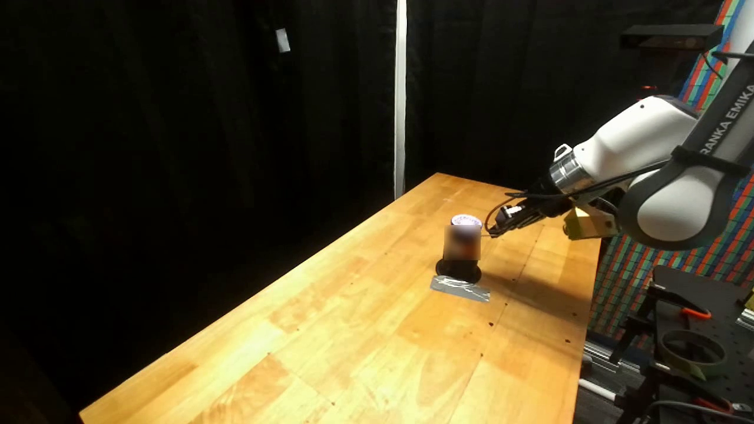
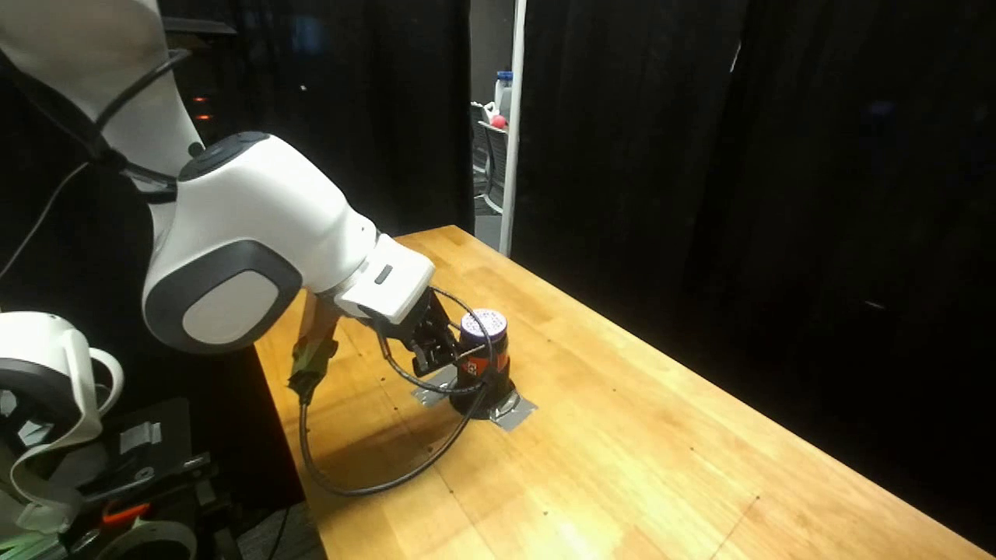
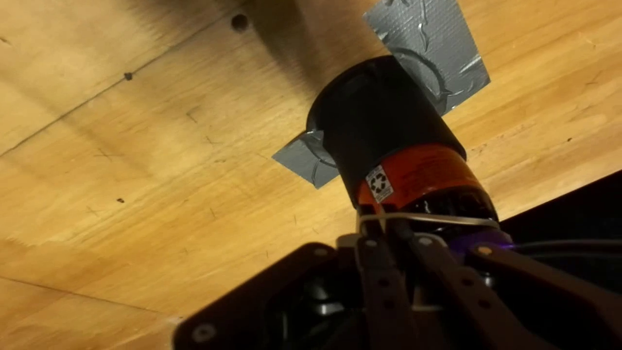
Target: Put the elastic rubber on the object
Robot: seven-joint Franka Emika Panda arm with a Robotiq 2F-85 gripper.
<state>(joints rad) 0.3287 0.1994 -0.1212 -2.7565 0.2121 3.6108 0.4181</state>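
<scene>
The object is an upright dark cylinder with a reddish-orange band and pale top [image 1: 466, 220] [image 2: 475, 367]. Its orange label and purplish upper rim show in the wrist view [image 3: 423, 170]. My gripper [image 3: 378, 209] is beside its upper part, fingertips nearly together, also in both exterior views [image 1: 495, 232] [image 2: 445, 359]. The elastic rubber [image 3: 437, 218], a thin pale band, loops round the fingertips, with a strand between them. It stretches across the object's upper part to its far edge. A short piece shows in an exterior view [image 2: 472, 351]. Whether it passes behind the object is hidden.
The object stands in a black holder [image 3: 379, 107] fixed to the wooden table [image 1: 353, 330] with grey tape [image 3: 437, 53] [image 1: 459, 288]. A black cable [image 2: 373, 490] hangs from the arm and loops in front of the object. The table's edge lies beyond the object.
</scene>
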